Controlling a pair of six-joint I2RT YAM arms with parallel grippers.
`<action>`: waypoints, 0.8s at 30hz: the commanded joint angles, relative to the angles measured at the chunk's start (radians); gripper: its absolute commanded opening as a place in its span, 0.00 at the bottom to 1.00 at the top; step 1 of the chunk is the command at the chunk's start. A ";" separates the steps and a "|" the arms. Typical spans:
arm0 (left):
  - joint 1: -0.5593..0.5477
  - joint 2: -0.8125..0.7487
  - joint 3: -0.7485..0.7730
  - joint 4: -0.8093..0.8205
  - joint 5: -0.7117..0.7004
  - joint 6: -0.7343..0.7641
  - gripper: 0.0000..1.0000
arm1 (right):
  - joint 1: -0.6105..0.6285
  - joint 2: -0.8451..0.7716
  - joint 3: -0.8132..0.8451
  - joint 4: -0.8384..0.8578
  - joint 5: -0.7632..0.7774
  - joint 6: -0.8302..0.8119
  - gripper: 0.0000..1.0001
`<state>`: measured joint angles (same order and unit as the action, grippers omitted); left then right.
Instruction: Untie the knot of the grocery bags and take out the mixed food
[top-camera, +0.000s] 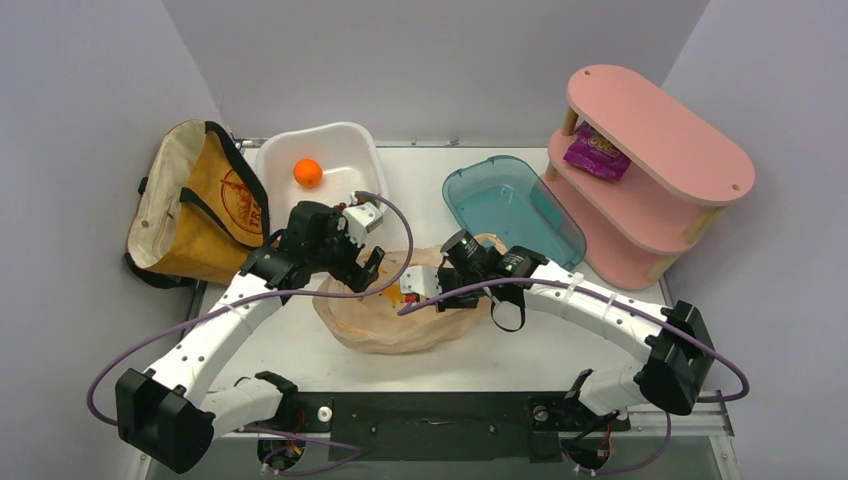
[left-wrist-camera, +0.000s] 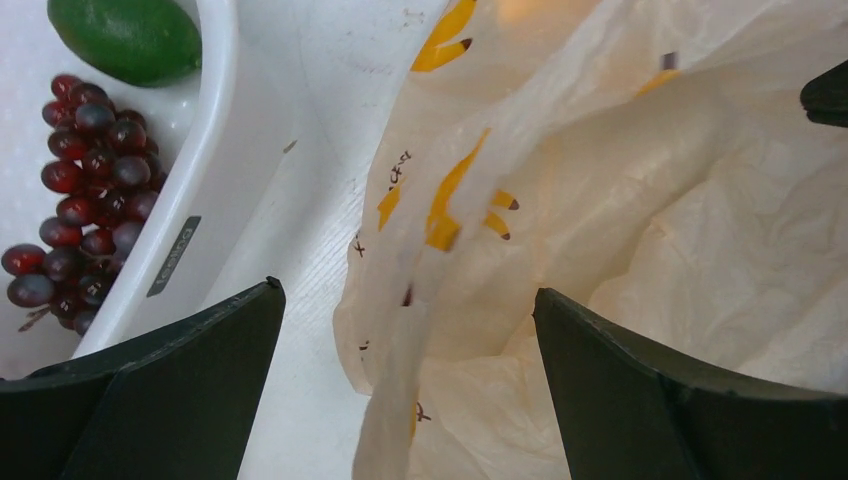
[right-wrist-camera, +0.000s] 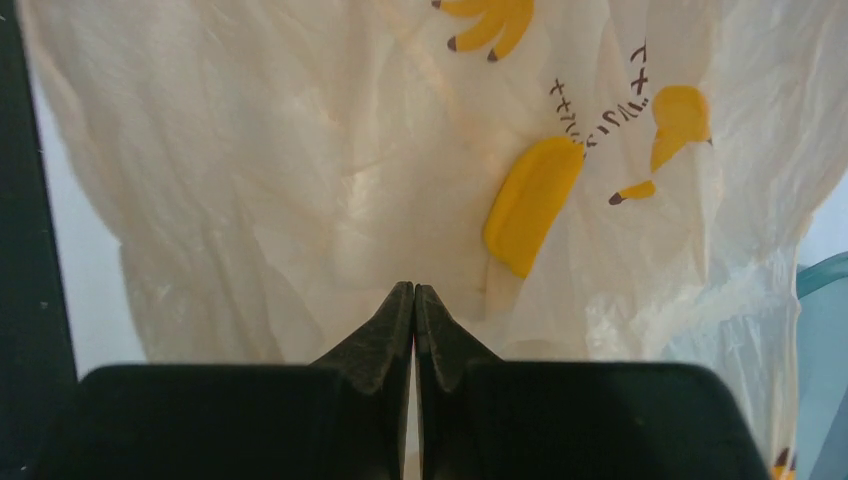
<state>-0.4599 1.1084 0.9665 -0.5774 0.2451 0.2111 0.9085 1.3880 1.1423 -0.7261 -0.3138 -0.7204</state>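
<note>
Centrally in the top view, the peach plastic bag (top-camera: 395, 322) lies slumped on the table (top-camera: 560, 345). Its long axis runs left to right and its open rim is turned toward the upper frame, where both arms meet it. The left gripper (top-camera: 368, 266) hangs at the bag's upper-left rim and the right gripper (top-camera: 408, 294) at its upper middle, probably to spread the mouth. The canvas tote (top-camera: 195, 205) leans at far left, lining showing and mouth facing left. One orange (top-camera: 308, 172) sits in the white tub (top-camera: 335, 140).

From the left wrist, the left gripper (left-wrist-camera: 405, 290) is spread wide and holds nothing. A loose strip of bag film (left-wrist-camera: 620, 200) hangs between its fingers (left-wrist-camera: 150, 400). Dark red grapes (left-wrist-camera: 85, 190) and a green fruit (left-wrist-camera: 125, 35) rest in the tub at upper left.

From the right wrist, the right gripper (right-wrist-camera: 413, 292) is closed tip to tip. It seems to nip a fold of the banana-printed film (right-wrist-camera: 300, 180), whose creases run down toward the tips.
</note>
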 joint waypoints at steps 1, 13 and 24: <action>-0.007 0.031 -0.018 0.044 -0.098 -0.033 0.94 | -0.012 -0.022 -0.081 0.169 0.128 -0.018 0.00; 0.086 0.153 0.066 -0.024 0.015 -0.128 0.35 | -0.134 0.038 -0.139 0.345 0.112 0.056 0.60; 0.136 -0.054 0.025 0.149 0.323 -0.141 0.18 | -0.156 -0.022 -0.281 0.448 0.065 -0.065 0.68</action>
<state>-0.2924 1.2095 0.9897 -0.5705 0.3771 0.0681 0.7589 1.4208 0.9165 -0.3527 -0.2192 -0.7300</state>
